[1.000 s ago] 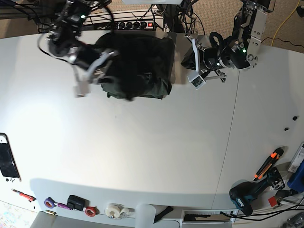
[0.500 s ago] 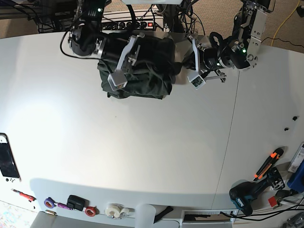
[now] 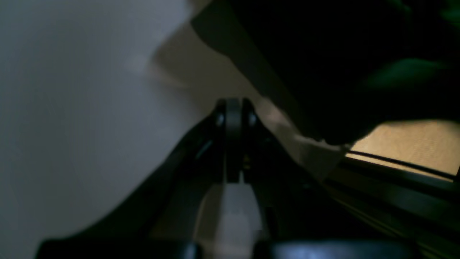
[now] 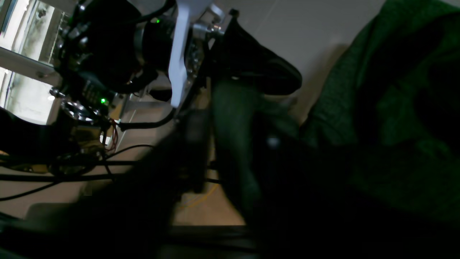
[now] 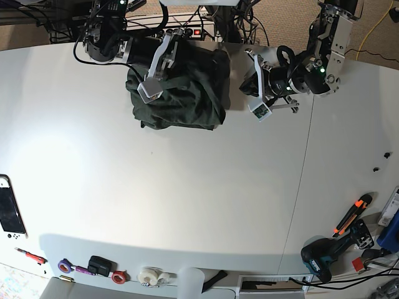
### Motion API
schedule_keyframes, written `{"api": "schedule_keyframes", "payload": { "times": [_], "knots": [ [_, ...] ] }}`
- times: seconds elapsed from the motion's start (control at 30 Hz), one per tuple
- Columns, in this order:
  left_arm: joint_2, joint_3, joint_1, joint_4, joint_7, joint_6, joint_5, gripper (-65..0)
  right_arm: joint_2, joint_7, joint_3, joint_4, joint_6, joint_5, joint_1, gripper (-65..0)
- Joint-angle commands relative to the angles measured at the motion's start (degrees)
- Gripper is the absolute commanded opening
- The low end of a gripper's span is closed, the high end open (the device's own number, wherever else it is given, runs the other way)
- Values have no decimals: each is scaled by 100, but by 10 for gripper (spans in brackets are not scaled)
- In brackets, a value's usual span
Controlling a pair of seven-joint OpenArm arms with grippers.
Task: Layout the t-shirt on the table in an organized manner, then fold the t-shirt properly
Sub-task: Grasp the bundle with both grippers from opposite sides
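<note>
The dark green t-shirt [image 5: 187, 99] lies bunched in a heap at the far middle of the white table [image 5: 187, 199]. My right gripper [image 5: 159, 67] is over the heap's upper left part with its black fingers spread apart; the fabric [image 4: 377, 108] fills the right of its wrist view. My left gripper [image 5: 257, 84] is closed and empty just right of the heap, not touching it. Its wrist view is dark and blurred, with tabletop [image 3: 72, 108] on the left and dark green cloth [image 3: 406, 68] at the upper right.
A power strip [image 5: 181, 31] and cables lie behind the shirt at the far edge. A drill [image 5: 324, 258] and an orange-handled tool [image 5: 352, 215] are at the front right. A game console [image 5: 9, 208] is at the left edge, tape rolls [image 5: 149, 274] at the front. A dark seam [image 5: 302, 180] crosses the right side.
My right gripper has swung from over the shirt's front left part up onto the heap's upper left. The heap's left side has shifted a little. My left gripper has barely moved.
</note>
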Motion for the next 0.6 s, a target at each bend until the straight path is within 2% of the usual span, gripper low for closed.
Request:
{"api": "schedule_keyframes", "payload": {
  "times": [0.0,0.1,0.23,0.33,0.43,0.5,0.57],
  "knots": [
    [-33,-26,-44,87,-125,-17,-98,-565,-11,97,-15,101,28,162,2,-366],
    [-33,-26,-50,87,-223,2,-101,-509,-11,97,-15,101,28,365,7,-354],
    [-33,-26,-164,90,-249,48,-103,-507,-11,97,-7,142,28,1159,11,-354],
    [-33,-26,-345,90,-254,179,-223,-508,-13,97,138,389,28,1159,39,-354],
    [-33,-26,-529,90,-251,378,-737,-507,-15,97,592,745,28,1159,39,-355],
    [-26,-26,-640,90,-251,391,-1067,-507,-31,97,1045,922,28,841,39,-356],
    [4,-26,-723,87,-249,393,-1176,-490,-28,97,1550,981,28,221,37,-359]
  ]
}}
